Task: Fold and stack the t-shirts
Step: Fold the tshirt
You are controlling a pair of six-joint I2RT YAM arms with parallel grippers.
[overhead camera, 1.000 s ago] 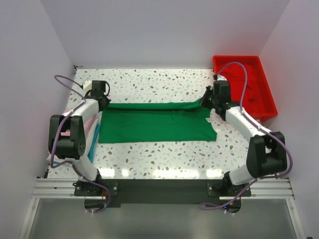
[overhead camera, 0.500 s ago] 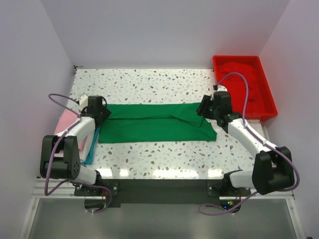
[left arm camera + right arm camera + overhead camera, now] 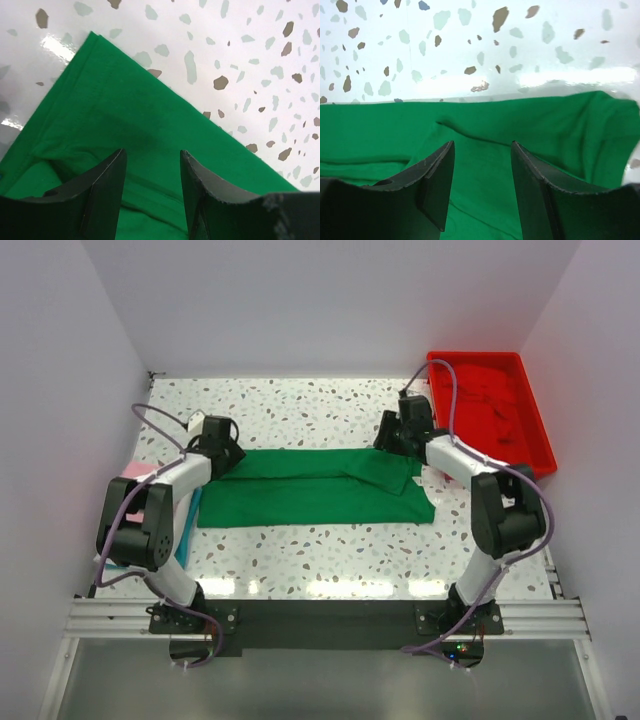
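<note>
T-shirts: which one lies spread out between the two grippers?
The bright green one, laid out flat in the middle. The pink one only peeks out beside the left arm; the red one sits crumpled in the tray.

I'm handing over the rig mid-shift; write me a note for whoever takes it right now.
Left tool: open, empty, over the green t-shirt, left end.
Right tool: open, empty, over its right end.
Done: green t-shirt lies on the table, folded lengthwise into a long band.
Pink t-shirt: table's left edge. Red t-shirt: in the red tray.
Left: fold green crosswise, stack all.
</note>
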